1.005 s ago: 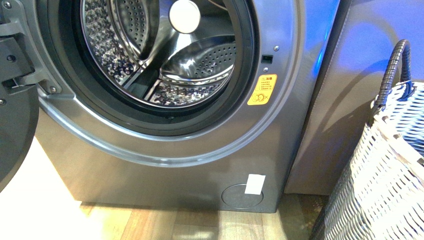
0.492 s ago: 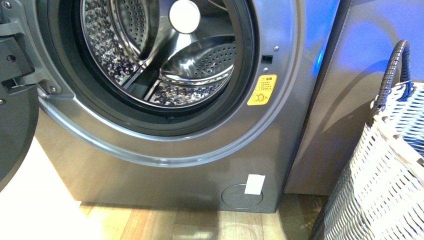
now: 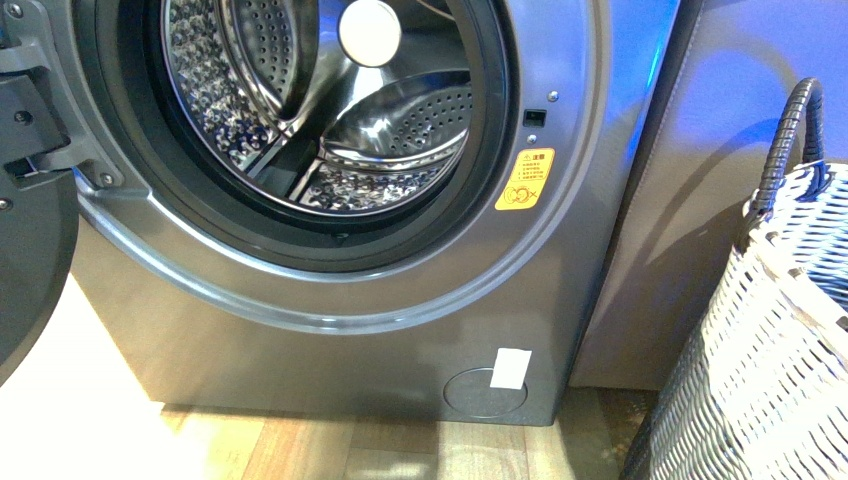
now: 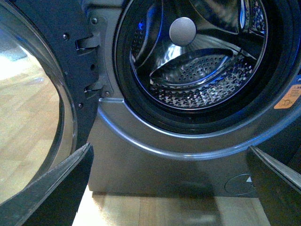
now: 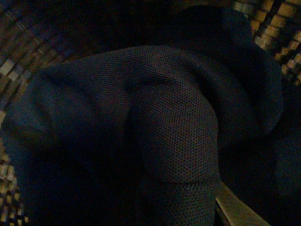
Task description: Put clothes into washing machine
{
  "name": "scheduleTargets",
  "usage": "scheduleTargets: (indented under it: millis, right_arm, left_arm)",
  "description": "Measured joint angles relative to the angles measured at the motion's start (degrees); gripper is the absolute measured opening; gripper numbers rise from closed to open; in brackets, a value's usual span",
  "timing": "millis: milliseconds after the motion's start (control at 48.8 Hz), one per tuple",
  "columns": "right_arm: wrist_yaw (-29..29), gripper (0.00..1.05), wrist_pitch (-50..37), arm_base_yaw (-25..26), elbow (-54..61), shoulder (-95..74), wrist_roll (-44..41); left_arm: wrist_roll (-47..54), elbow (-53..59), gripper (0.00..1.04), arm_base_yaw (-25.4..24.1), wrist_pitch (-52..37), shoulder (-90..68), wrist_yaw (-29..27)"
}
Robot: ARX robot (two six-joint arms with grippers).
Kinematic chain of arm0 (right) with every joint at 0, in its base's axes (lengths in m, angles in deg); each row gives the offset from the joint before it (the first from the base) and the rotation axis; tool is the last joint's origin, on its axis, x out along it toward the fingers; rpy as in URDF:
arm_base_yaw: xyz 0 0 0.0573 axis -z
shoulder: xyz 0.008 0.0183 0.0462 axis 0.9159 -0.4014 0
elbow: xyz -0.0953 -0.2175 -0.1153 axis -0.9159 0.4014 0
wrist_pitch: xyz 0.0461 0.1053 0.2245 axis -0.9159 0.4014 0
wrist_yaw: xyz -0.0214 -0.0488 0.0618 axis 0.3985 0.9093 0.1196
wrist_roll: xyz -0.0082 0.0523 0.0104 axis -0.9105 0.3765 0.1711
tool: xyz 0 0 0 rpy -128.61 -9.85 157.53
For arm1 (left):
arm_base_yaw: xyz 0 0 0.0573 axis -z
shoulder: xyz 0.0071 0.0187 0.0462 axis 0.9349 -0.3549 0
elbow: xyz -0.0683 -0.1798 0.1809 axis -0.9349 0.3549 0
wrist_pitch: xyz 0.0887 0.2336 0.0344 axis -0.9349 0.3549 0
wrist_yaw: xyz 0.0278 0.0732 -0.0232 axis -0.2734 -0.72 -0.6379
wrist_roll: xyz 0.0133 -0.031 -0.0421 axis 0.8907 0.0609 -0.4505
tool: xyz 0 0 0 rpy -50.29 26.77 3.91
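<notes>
The grey washing machine (image 3: 400, 330) fills the front view, its door open and its steel drum (image 3: 330, 110) empty; a yellow sticker (image 3: 524, 180) sits beside the black seal. It also shows in the left wrist view (image 4: 155, 160). My left gripper (image 4: 171, 188) is open and empty, facing the machine's lower front, fingers (image 4: 56, 193) wide apart. In the dim right wrist view the dark navy clothes (image 5: 160, 132) fill the picture, bunched inside the woven basket (image 5: 19, 61). My right gripper (image 5: 178, 207) is shut on the clothes; one fingertip (image 5: 235, 209) shows beside the fabric. Neither arm shows in the front view.
The white woven basket (image 3: 770, 340) with a dark handle stands at the right of the machine. The open door (image 3: 30, 200) hangs at the left, also in the left wrist view (image 4: 33, 117). A grey cabinet panel (image 3: 690, 200) stands behind the basket. Wooden floor (image 3: 330, 450) lies below.
</notes>
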Motion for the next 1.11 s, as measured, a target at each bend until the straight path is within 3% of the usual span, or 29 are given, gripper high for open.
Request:
scheduleTargets:
  millis: [226, 595, 697, 861, 1025, 1107]
  right_arm:
    - [-3.50, 0.18, -12.55, 0.13, 20.00, 24.76, -0.28]
    - [-4.74, 0.18, -13.57, -2.34, 33.55, 54.25, -1.40]
    - [-4.74, 0.18, -8.66, -3.58, 34.34, 64.85, -0.90]
    - [-5.73, 0.18, 6.21, -5.79, 30.53, 84.98, 2.80]
    - [-7.21, 0.18, 19.02, -7.58, 17.92, 93.66, 7.76]
    - [-10.97, 0.18, 27.87, -9.68, 7.74, 94.84, 11.17]
  left_arm:
    - [0.00, 0.00, 0.98, 0.00, 0.00, 0.00, -0.02]
    - [-0.02, 0.00, 0.98, 0.00, 0.00, 0.00, -0.02]
    - [0.00, 0.00, 0.98, 0.00, 0.00, 0.00, -0.02]
    - [0.00, 0.00, 0.98, 0.00, 0.00, 0.00, -0.02]
    - [0.00, 0.00, 0.98, 0.00, 0.00, 0.00, -0.02]
    - [0.00, 0.00, 0.98, 0.00, 0.00, 0.00, -0.02]
